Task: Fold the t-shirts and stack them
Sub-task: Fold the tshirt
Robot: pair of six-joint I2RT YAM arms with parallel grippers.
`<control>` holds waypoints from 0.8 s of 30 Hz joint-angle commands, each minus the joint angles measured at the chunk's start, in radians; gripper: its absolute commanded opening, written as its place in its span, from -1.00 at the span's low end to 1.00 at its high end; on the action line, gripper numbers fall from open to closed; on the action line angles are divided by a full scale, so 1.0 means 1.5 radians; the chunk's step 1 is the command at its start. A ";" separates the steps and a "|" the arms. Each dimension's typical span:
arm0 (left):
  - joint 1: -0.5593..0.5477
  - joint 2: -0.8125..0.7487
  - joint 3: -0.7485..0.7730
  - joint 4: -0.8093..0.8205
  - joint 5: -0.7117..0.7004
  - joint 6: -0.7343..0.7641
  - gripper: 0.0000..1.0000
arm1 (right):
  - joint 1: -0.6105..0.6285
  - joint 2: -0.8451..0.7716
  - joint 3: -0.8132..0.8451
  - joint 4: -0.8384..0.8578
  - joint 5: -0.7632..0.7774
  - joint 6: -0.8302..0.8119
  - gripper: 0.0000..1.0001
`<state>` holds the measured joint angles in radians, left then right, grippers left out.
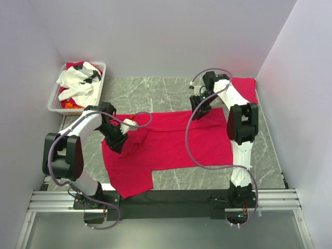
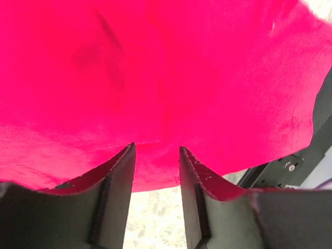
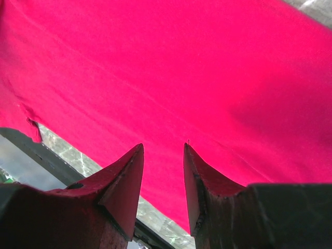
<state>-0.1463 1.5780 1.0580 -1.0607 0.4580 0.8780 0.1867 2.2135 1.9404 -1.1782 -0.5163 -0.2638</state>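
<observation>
- The left gripper [image 2: 155, 150] has its jaws spread with nothing between them. Bare pale table shows in the gap, and the edge of the red cloth lies just past the fingertips.
- Its two dark fingers [image 2: 116, 179] point at the left end of the spread t-shirt [image 1: 171, 142]. I cannot tell whether they touch the fabric.
- The right gripper [image 3: 163, 147] is also spread and grips nothing. Red cloth fills the view beyond its tips.
- Seen from above, the right gripper hangs over the far edge of the spread t-shirt, toward the right side of the table [image 1: 155, 93].
- The spread t-shirt lies flat across the middle of the table, running left to right. One part at its left end reaches the table's near edge.
- A folded t-shirt [image 1: 245, 87], also red, sits at the far right corner of the table, partly hidden behind the right arm [image 1: 241, 124].
- A white basket [image 1: 53, 97] stands at the far left corner, apart from both shirts. It holds a heap of clothes [image 1: 78, 83] in white, red and orange.
</observation>
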 commanded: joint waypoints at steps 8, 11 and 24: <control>-0.063 -0.069 0.041 0.173 0.011 -0.037 0.19 | -0.020 -0.016 -0.018 0.003 -0.001 -0.003 -0.13; -0.116 -0.064 0.044 0.225 -0.032 -0.041 0.44 | -0.024 -0.015 -0.016 0.001 0.005 -0.001 -0.13; -0.313 -0.061 -0.040 0.340 -0.198 0.083 0.29 | -0.066 0.002 -0.014 -0.009 -0.020 0.004 -0.13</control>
<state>-0.5800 1.4963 1.0161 -0.5949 0.2379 0.9184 0.1013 2.2135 1.9053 -1.1751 -0.5201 -0.2588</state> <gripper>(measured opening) 0.647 0.437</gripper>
